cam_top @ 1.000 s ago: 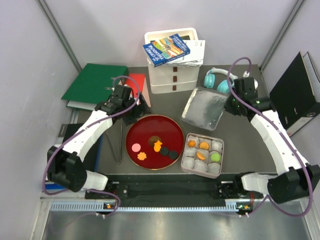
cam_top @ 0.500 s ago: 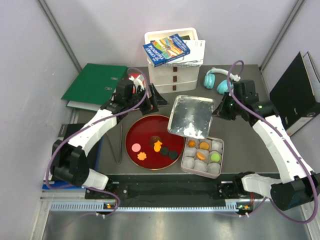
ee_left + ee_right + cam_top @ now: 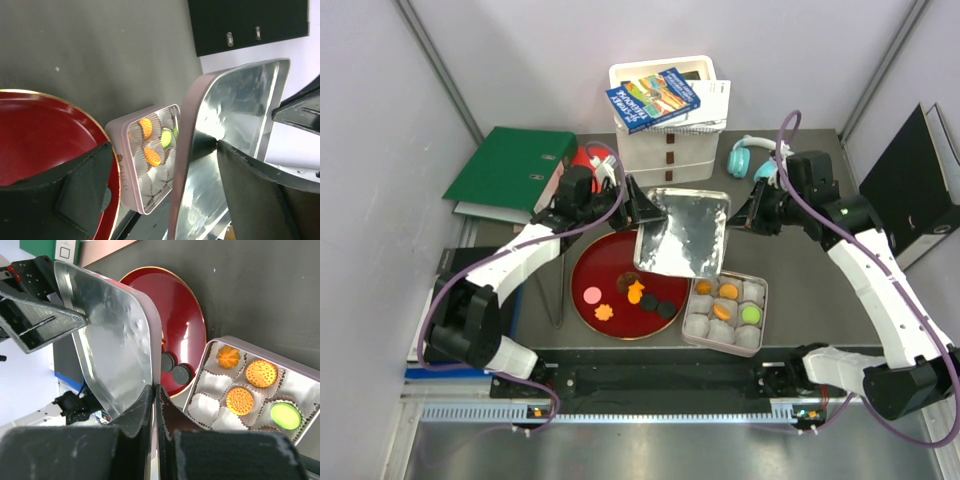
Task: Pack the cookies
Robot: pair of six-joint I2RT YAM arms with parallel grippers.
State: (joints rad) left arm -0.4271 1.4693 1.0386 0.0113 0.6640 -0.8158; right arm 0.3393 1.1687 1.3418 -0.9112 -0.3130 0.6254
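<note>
Handing over lid (image 3: 682,235), likely: right claw (image 3: 748,214) pinches rim, left claw (image 3: 642,207) spread astride far rim, ungripped. Next: left clamps, right frees.

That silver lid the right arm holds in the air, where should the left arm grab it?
Grip the lid by its free left rim, opposite the right gripper's pinch. It hangs tilted, that thin rim edge-on, so come from the left, one of the fingers inside, one outside.
</note>
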